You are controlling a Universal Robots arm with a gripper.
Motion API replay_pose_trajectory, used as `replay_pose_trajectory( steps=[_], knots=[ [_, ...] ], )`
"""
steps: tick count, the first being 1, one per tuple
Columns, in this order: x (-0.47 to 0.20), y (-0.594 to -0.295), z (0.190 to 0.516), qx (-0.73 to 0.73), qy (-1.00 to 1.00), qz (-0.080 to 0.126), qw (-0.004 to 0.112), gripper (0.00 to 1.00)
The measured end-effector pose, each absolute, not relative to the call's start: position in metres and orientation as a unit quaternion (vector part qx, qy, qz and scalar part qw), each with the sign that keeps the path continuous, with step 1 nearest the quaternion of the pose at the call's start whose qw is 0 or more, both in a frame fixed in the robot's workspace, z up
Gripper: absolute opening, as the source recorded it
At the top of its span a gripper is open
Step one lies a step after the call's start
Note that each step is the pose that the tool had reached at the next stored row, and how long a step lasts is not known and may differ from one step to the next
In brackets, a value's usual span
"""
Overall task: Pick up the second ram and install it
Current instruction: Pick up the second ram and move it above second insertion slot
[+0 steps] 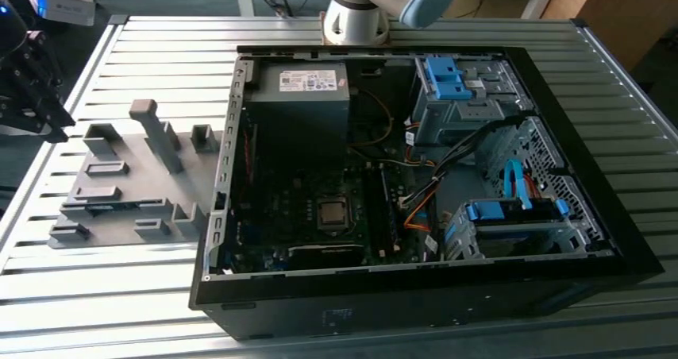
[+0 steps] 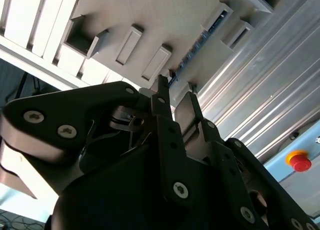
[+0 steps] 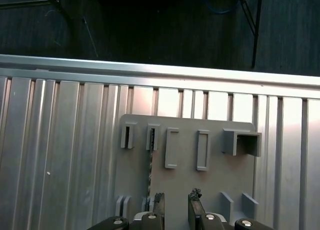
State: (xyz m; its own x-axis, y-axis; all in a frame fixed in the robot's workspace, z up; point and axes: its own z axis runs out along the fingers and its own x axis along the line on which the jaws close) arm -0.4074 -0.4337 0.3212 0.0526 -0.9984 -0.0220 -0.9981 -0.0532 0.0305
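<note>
Claw (image 3: pixel 176 202): partly open, empty, hanging over the holder with the ram just outside its fingers.
Ram (image 2: pixel 200 42): on edge in holder slots, untouched.
Handling: probably light, stiff, thin, fragile; best pinched across the flat faces, mid-length.
Holder (image 3: pixel 215 160): grey blocks crowded the ram; room lay straight up.
Tabletop (image 3: pixel 60 155): ribbed metal.
Case (image 1: pixel 424 295): right beside the holder, open.

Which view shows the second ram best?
Second wrist view: the second ram stands on edge in the grey holder, its blue length showing. First wrist view shows it as a thin edge-on sliver. Exterior view: too small to tell.
</note>
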Motion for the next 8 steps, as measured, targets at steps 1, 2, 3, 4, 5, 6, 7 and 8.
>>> replay_pose_trajectory(
  steps=[1, 2, 3, 4, 5, 6, 7, 8],
  knots=[
    [-0.4074, -0.4338, 0.3197, 0.725, -0.688, -0.018, 0.003, 0.33],
    [-0.4074, -0.4339, 0.3187, 0.725, -0.688, -0.018, 0.003, 0.33],
    [-0.4074, -0.434, 0.3178, 0.725, -0.688, -0.019, 0.003, 0.33],
    [-0.4074, -0.434, 0.3172, 0.725, -0.688, -0.019, 0.003, 0.33],
    [-0.4074, -0.4341, 0.3169, 0.725, -0.688, -0.019, 0.004, 0.33],
    [-0.4074, -0.4341, 0.3167, 0.725, -0.688, -0.019, 0.004, 0.33],
    [-0.4074, -0.4341, 0.3165, 0.725, -0.688, -0.019, 0.004, 0.33],
    [-0.4074, -0.4341, 0.316, 0.725, -0.688, -0.019, 0.003, 0.33]
  ],
)
